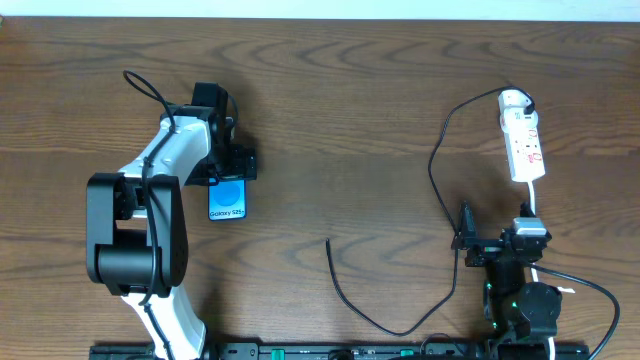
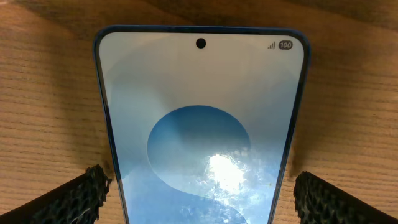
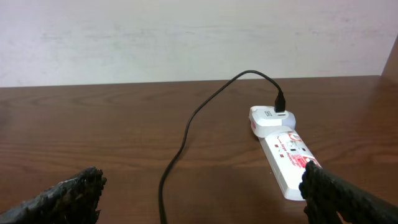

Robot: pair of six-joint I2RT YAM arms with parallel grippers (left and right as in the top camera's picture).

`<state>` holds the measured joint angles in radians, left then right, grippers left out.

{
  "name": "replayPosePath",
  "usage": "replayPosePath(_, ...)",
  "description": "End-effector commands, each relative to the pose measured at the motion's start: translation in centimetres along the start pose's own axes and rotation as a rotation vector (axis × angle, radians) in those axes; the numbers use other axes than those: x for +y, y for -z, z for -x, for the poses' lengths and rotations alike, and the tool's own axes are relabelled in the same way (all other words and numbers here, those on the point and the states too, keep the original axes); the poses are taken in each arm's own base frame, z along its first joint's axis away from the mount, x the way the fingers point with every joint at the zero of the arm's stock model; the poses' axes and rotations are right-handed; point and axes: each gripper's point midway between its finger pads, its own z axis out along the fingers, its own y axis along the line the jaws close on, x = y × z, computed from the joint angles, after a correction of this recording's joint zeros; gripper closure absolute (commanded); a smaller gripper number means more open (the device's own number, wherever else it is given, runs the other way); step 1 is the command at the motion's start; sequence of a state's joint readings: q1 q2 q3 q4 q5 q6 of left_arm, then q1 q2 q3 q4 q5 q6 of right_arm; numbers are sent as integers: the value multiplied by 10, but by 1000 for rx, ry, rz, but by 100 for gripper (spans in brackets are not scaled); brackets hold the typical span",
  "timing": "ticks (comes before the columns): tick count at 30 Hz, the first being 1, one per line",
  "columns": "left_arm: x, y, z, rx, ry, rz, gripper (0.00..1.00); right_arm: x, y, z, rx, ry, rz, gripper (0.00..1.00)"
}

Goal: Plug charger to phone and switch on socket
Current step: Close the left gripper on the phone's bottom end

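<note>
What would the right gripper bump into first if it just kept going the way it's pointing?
Probably the charger cable, lying on the table between the right gripper's open fingers. The socket sits farther ahead, toward the right; depth is hard to judge.

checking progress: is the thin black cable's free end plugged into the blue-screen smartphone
No, the thin black cable ends loose on the wooden table, well apart from the blue-screen smartphone.

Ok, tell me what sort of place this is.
Probably a robotics lab bench: left arm and right arm mounted at a wooden table, a plain white wall behind, and only a phone, socket and charger laid out.
</note>
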<state>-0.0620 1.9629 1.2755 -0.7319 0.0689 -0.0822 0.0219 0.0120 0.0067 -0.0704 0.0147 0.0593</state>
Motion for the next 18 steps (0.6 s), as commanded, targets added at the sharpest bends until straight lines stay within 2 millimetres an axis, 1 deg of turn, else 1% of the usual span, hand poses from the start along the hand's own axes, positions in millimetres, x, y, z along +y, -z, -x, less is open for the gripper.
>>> replayPosePath(1, 1, -6, -8, 31, 8, 7, 2, 2, 0, 0, -1, 12, 7, 1)
replayPosePath(18, 1, -6, -10, 38, 8, 8, 2, 2, 0, 0, -1, 12, 7, 1)
